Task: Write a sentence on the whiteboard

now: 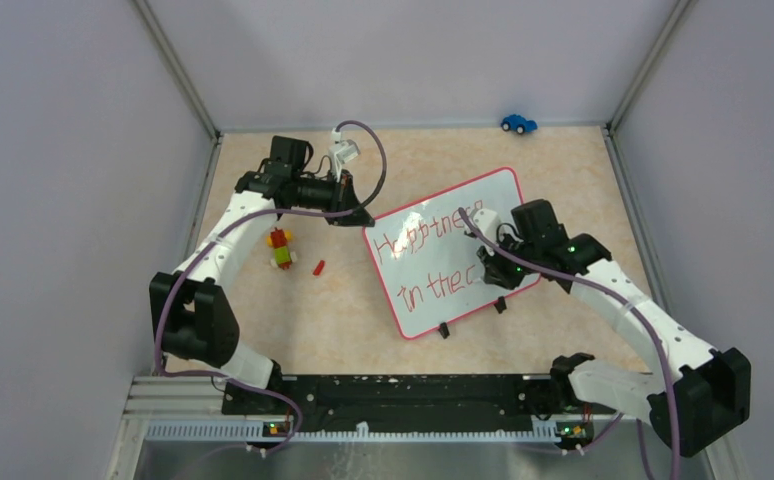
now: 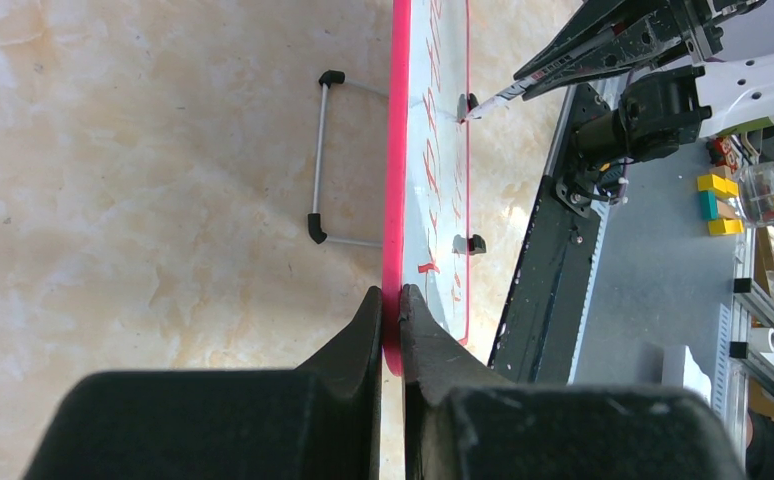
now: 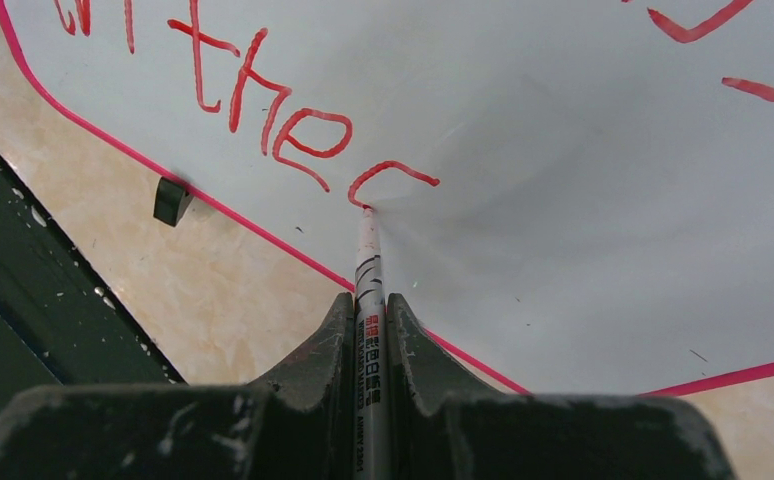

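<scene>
Grey walls close in a beige marbled surface (image 1: 303, 320). The whiteboard (image 1: 501, 195) sits centre-right in the top view, and the sentence (image 1: 433, 232) so far reads up to "in the c". Our left claw (image 2: 391, 292) is clamped on its pink frame. Our right claw (image 3: 370, 300) pinches the marker (image 3: 367, 250), tip on the board. We judge the board light, stiff and slippery, best held by the rim.

My jaws pinch a marker (image 3: 369, 262), its tip touching the whiteboard (image 3: 583, 200) at the lower end of a curved red stroke. The lettering (image 3: 263, 110) just before it reads "the". A black foot (image 3: 170, 200) sits at the board's pink edge on the tabletop (image 3: 223, 290).
</scene>
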{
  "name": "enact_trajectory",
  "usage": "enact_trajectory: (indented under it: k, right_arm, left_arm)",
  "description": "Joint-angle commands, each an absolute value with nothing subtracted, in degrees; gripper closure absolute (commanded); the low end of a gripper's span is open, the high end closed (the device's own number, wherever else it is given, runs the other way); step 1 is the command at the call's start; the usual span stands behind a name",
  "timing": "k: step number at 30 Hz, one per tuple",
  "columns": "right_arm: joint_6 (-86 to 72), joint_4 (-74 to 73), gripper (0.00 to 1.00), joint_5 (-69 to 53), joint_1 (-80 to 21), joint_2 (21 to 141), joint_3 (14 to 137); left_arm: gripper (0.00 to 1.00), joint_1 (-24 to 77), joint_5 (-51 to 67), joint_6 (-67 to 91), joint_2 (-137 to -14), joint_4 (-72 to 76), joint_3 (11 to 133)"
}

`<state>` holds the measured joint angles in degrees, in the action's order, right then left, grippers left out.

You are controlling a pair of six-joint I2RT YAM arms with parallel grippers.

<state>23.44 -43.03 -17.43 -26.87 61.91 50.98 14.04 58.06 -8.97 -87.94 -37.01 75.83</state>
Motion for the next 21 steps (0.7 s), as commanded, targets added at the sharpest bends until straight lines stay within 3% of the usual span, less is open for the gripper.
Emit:
enact_trajectory:
  k: [1,21]
  right_arm:
    - [24.9,-41.3,1.00,-14.8,-25.7,61.1,53.9]
    - [23.7,-40.3,1.00,-15.5,-24.8,62.2,56.6]
  left_arm:
    - [1.00,16.3,56.2,-11.0,-90.6,-40.3,73.4]
    - [1.00,16.3,56.0,-11.3,-90.3,-40.4,73.1]
